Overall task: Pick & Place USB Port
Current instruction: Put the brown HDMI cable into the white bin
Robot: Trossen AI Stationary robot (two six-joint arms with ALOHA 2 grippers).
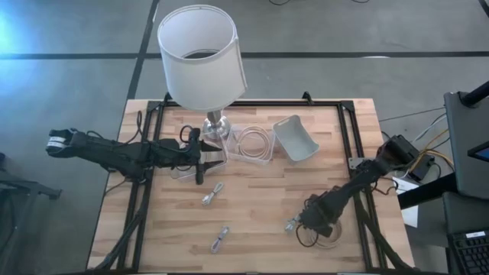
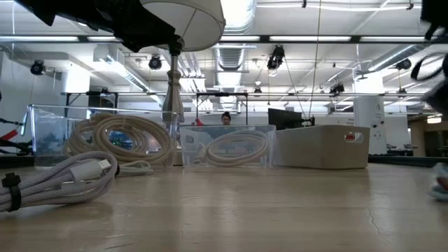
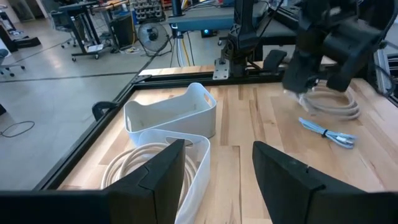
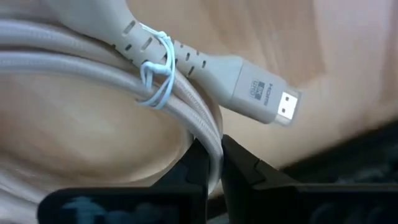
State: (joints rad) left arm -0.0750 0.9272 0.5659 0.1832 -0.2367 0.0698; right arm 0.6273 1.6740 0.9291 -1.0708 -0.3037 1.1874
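Note:
A beige coiled cable (image 1: 325, 235) with an HDMI plug (image 4: 264, 93) and a white twist tie (image 4: 155, 74) lies near the table's front right. My right gripper (image 1: 308, 221) is shut on it. Two small grey coiled cables (image 1: 212, 195) (image 1: 220, 238) lie on the bare wood in the middle. My left gripper (image 1: 205, 162) is open and empty, hovering beside the lamp base (image 1: 215, 126) and pointing toward a clear bin (image 1: 252, 143) that holds another beige coil (image 3: 134, 165). My right gripper pinches several strands of the beige cable's coil (image 4: 208, 134) between its two fingers, close to the HDMI plug end. The fingers come from above, slanting down, and lie across the strands. The rest of the coil (image 3: 333, 104) lies on the table.
A tall lamp with a white shade (image 1: 200, 57) stands at the far middle. A white bin (image 1: 296, 139) stands on the clear bin's right. A black frame (image 1: 348, 130) runs round the tabletop. Free wood lies between the two arms.

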